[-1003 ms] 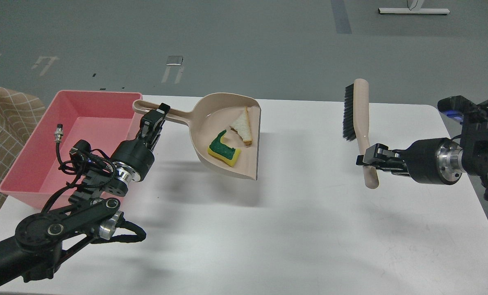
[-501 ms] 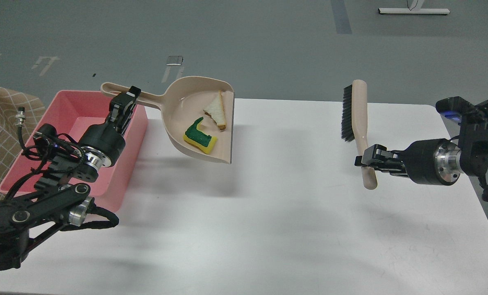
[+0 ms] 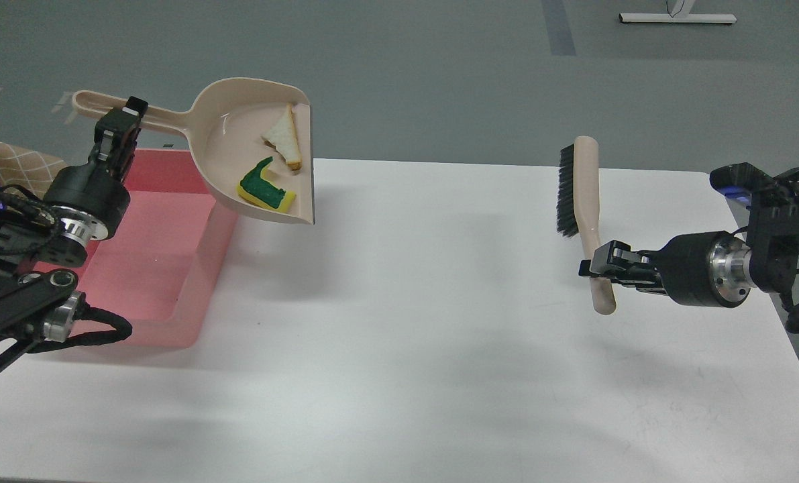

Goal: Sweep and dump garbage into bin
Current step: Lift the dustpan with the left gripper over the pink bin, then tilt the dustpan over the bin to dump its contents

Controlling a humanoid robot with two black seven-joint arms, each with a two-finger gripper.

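Even, bright overhead light leaves soft, diffuse shadows on the white bench (image 3: pixel 439 302) below and right of the left end effector (image 3: pixel 119 127). The picture is sharp, with mild grain and no glare.

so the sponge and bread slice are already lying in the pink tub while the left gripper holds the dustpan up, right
Not quite. In the head view the sponge and bread slice lie in the dustpan, not in the pink tub. The left gripper does hold the dustpan up, by its handle.
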